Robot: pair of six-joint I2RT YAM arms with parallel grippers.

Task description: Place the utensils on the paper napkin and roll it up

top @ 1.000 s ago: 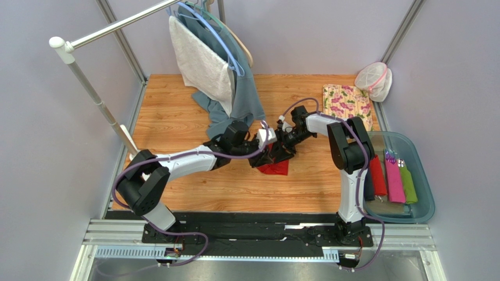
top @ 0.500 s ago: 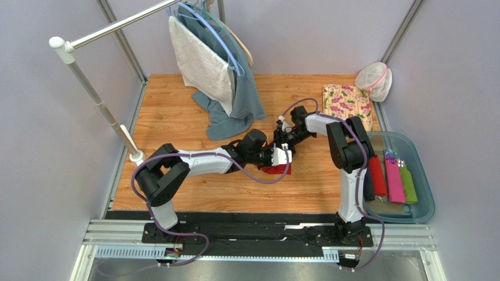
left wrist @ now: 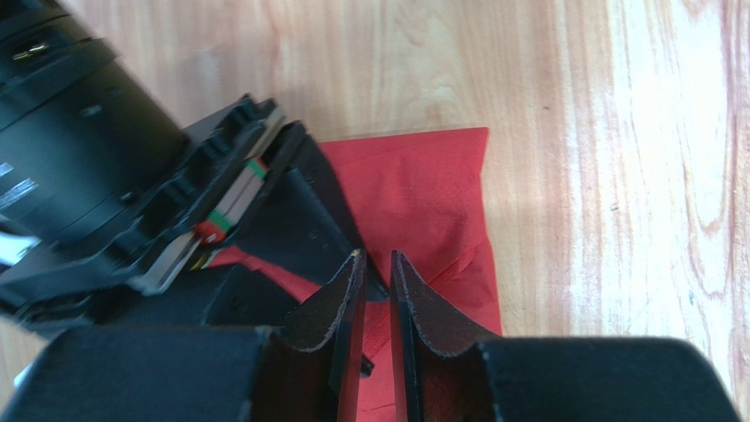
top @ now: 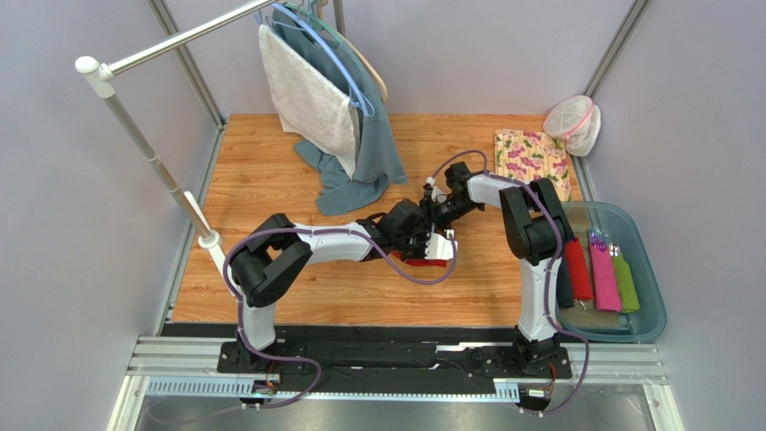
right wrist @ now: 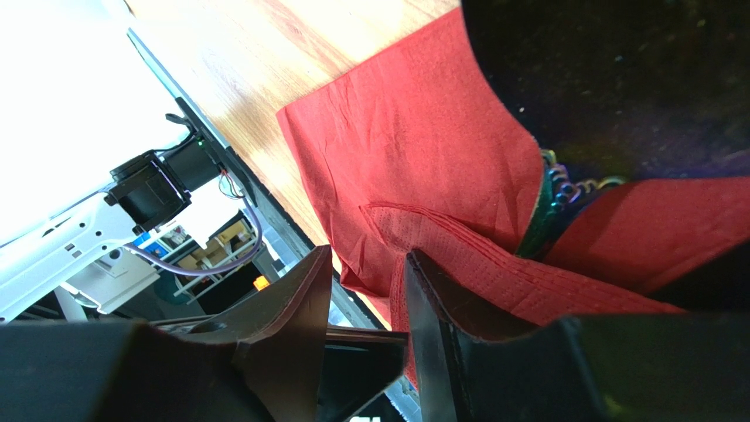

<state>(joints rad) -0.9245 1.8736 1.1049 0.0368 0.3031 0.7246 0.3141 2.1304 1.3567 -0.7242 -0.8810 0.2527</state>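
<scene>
The red paper napkin [top: 429, 261] lies partly folded on the wooden table, mostly covered by both grippers. In the left wrist view my left gripper [left wrist: 376, 264] sits low over the napkin [left wrist: 422, 193], jaws a narrow slit apart with red paper showing through the gap. My right gripper [right wrist: 365, 272] is partly open, with red paper between its fingers; one finger [right wrist: 431, 299] rests against a raised fold of the napkin [right wrist: 414, 141]. A dark greenish utensil [right wrist: 541, 215] pokes out from under that fold. In the top view the left gripper [top: 441, 246] and right gripper [top: 431, 216] nearly touch.
A floral cloth [top: 530, 155] and a white mesh bag [top: 573, 123] lie at the back right. A teal bin [top: 649, 269] at the right holds red, pink and green rolls. Towels hang from a rack [top: 325, 99] at the back; its pole [top: 144, 144] stands on the left.
My left arm has moved lower over the napkin, and its jaws have narrowed. The right gripper has barely moved and closed slightly.
</scene>
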